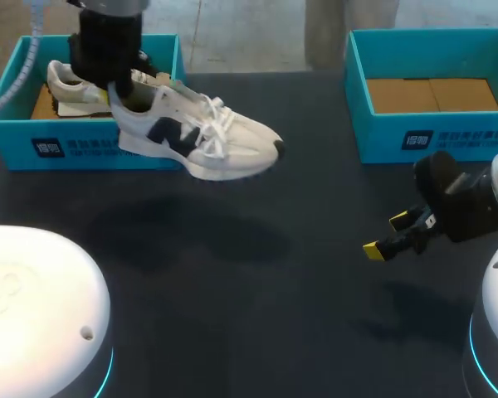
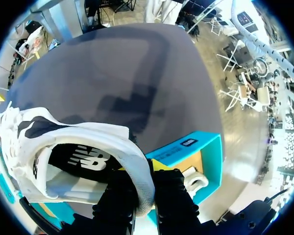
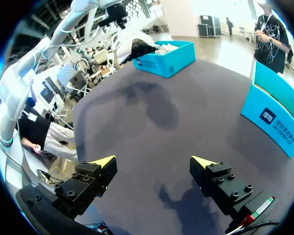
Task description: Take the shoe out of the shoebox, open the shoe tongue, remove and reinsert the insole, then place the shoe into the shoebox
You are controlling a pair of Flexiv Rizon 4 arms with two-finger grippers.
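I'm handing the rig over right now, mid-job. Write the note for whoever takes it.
The left end effector is shut on the heel collar of the white sneaker, holding it in the air just in front of the left shoebox.
The right end effector is open and empty, above the table near the right shoebox.
A second sneaker lies in the left shoebox.
Done: sneaker lifted out.
Left: open the tongue, remove and reinsert the insole, return it to the box.
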